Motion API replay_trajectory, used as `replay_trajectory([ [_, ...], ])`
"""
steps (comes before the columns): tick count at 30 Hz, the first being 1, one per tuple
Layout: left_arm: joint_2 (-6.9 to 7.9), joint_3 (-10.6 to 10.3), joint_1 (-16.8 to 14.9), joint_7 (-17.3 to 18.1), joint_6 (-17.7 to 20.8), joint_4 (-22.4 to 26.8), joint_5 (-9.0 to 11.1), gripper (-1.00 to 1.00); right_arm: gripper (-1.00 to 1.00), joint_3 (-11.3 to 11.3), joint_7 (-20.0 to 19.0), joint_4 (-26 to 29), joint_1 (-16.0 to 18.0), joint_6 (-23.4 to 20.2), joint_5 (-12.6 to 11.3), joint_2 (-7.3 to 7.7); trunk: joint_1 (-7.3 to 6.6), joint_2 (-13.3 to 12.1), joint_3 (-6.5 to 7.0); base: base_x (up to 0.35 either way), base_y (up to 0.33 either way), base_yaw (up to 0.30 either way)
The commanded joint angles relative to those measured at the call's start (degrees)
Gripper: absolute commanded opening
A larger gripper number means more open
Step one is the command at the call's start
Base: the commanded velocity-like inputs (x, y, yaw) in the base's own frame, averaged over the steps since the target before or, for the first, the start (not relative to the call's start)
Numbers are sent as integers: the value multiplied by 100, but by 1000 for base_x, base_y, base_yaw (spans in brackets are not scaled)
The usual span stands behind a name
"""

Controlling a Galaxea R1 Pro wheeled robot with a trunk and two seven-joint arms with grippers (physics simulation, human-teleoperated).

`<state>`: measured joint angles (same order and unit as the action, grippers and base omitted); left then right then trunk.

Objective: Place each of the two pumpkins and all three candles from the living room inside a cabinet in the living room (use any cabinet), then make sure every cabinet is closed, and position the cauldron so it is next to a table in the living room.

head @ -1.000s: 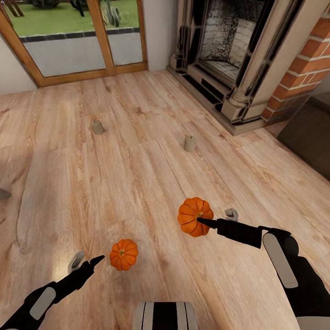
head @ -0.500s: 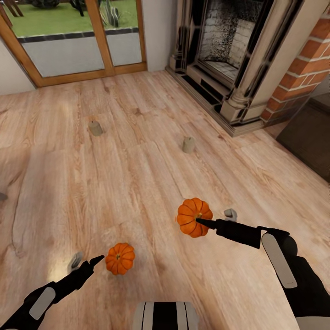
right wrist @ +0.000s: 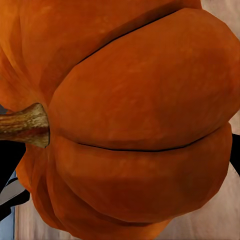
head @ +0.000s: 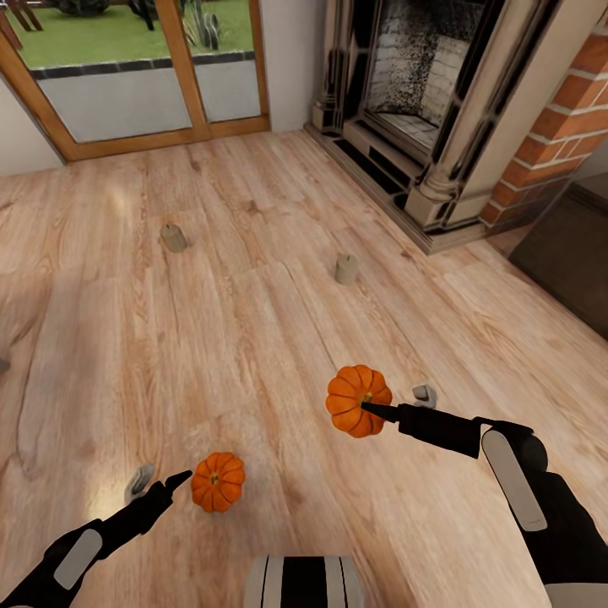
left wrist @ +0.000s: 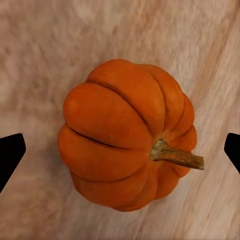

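The right end effector (head: 365, 408) is closed on one pumpkin (head: 358, 399), held clear of the wooden floor (head: 279, 329); in the right wrist view that pumpkin (right wrist: 130, 120) sits tight between the dark fingers. The left end effector (head: 160, 484) is spread wide and empty, with the second pumpkin (head: 217, 481) resting on the floor just beside its tip and lying between the fingers in the left wrist view (left wrist: 127, 135). Two candles (head: 174, 238) (head: 346, 268) stand upright on the floor, well apart, the second near the stone fireplace (head: 431, 110), and a dark cabinet (head: 570, 253) sits at the right edge.
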<state>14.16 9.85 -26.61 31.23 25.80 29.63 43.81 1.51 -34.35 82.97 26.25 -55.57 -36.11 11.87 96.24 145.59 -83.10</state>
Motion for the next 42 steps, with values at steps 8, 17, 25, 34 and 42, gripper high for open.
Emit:
replay_trajectory([
  [8,-9,16,-2,-2,41,-1,32,100,-100,7,-28,-1,3,-25,7,-1,0,1,-3,119,0,0],
  [17,-3,22,-2,5,39,-6,32,100,-100,-1,-28,0,3,-24,7,-1,0,1,-3,27,0,0],
  [25,-1,25,-2,-2,45,-9,32,100,-100,-1,-27,-1,3,-26,7,-1,0,1,-3,1,0,0],
  [34,-1,25,-2,2,48,-18,32,100,-100,-1,-28,-1,3,-24,6,-1,0,1,-3,79,0,0],
  [42,-1,33,-2,38,43,-1,37,100,-100,-1,-28,-1,3,-24,3,-1,0,1,-3,4,0,0],
])
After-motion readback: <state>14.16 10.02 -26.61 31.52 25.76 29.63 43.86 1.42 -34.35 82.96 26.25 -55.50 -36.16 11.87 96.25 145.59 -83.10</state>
